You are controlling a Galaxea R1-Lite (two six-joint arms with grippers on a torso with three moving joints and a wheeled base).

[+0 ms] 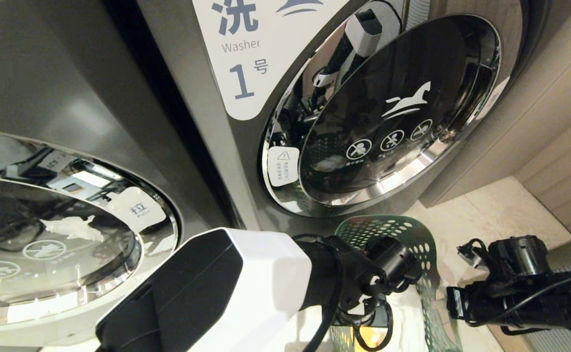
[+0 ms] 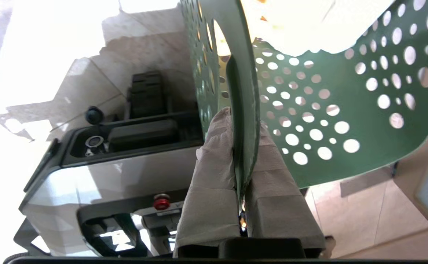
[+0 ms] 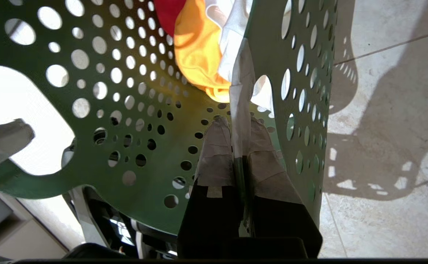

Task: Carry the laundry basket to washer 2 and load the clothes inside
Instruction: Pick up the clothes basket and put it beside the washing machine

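Two grippers, laundry basket (image 2: 309, 110) rim pinched between jaws

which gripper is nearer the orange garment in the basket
Left. The right gripper is shut on the basket wall beside the white clothes. The left gripper clamps the opposite wall, nearer the orange garment.

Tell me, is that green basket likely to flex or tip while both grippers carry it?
The laundry basket probably flexes: its perforated wall looks thin. The left gripper and right gripper pinch only rim edges, so it may sway. The clothes look light.
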